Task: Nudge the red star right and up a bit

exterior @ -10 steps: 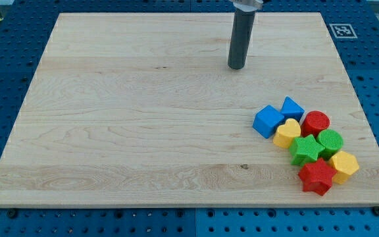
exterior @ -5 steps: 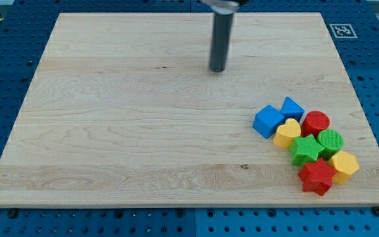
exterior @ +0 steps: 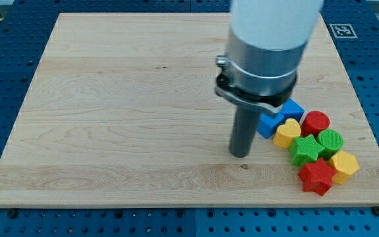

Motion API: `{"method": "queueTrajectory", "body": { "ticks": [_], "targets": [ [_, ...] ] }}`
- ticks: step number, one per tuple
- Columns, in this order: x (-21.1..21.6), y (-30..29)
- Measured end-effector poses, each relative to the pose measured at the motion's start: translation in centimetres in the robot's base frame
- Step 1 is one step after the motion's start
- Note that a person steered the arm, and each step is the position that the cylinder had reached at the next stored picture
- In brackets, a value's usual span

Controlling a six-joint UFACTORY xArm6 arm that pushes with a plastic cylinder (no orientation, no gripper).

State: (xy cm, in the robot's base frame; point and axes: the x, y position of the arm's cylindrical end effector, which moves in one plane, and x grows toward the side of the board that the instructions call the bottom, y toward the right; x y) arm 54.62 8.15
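The red star (exterior: 317, 177) lies near the board's lower right corner, at the bottom of a cluster of blocks. My tip (exterior: 240, 155) rests on the wood to the star's left and a little above it, well apart from it. The arm's large body (exterior: 266, 46) hangs over the board above the tip. A green star (exterior: 304, 149) touches the red star from above, and a yellow hexagon (exterior: 344, 165) sits at its right.
The cluster also holds a yellow heart (exterior: 286, 132), a red cylinder (exterior: 316, 122), a green cylinder (exterior: 331, 140) and two blue blocks (exterior: 292, 108), one partly hidden by the arm (exterior: 266, 125). The board's lower edge (exterior: 189, 205) is close below the star.
My tip has moved from the upper middle of the board down and to the right, close to the cluster's left side. The blocks have not moved.
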Motion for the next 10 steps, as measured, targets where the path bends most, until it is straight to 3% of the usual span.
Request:
{"method": "queueTrajectory", "body": {
  "ticks": [3, 5, 10],
  "targets": [
    [2.6, 1.3],
    [7.2, 2.8],
    [7.3, 9.5]
  ]
}}
